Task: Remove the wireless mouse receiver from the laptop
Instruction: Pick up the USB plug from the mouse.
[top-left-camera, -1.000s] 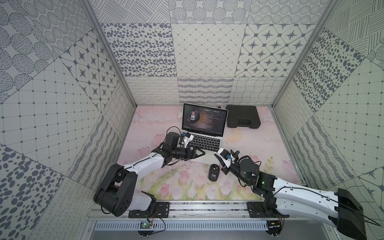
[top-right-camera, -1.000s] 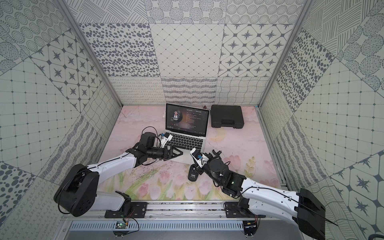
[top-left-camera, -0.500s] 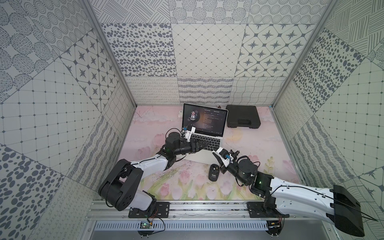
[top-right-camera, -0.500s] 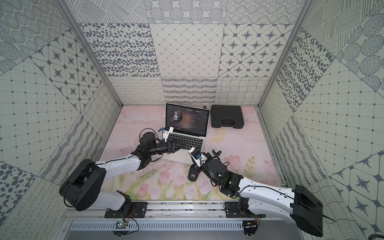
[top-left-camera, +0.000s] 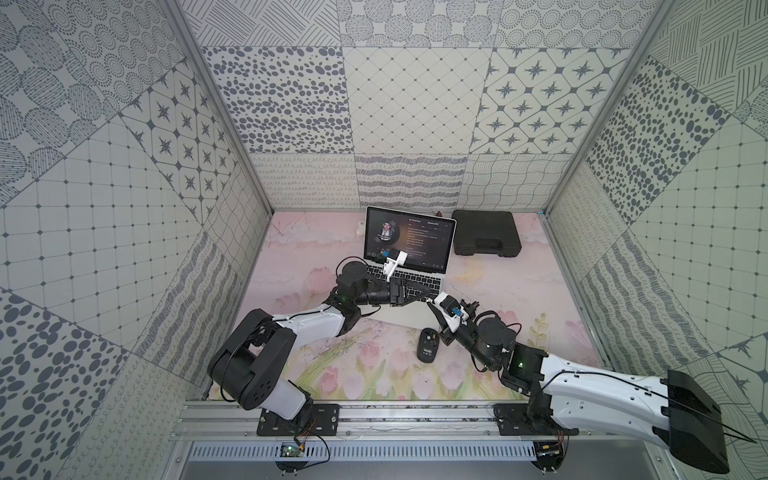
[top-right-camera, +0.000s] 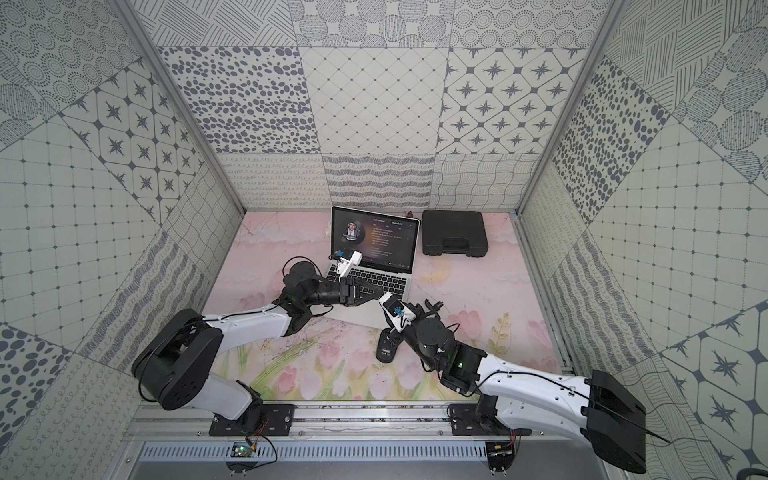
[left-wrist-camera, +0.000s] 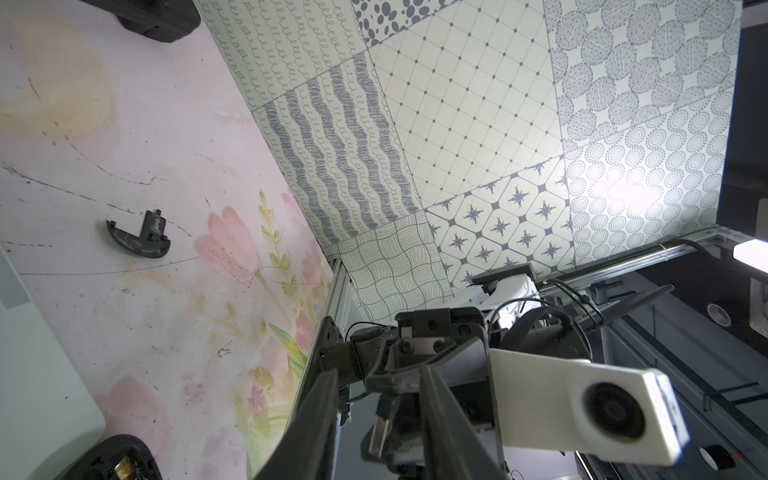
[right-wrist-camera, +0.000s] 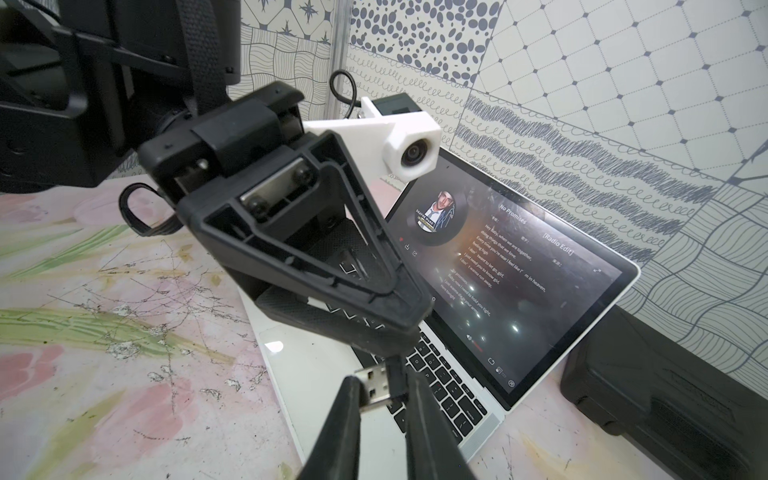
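Extraction appears complete. The wireless mouse receiver (right-wrist-camera: 372, 383) is out of the laptop (right-wrist-camera: 311, 374) and clenched in the right end effector (right-wrist-camera: 382, 388), at centre frame in both top views, by the laptop's right edge. The left end effector (left-wrist-camera: 378, 368) flanks it, jaws apart and not touching. Judged step: handover. The next move calls for a steady hold while the left closes squarely.

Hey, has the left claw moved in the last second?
Yes. In a top view the left claw has moved slightly right and up over the slim silver laptop.
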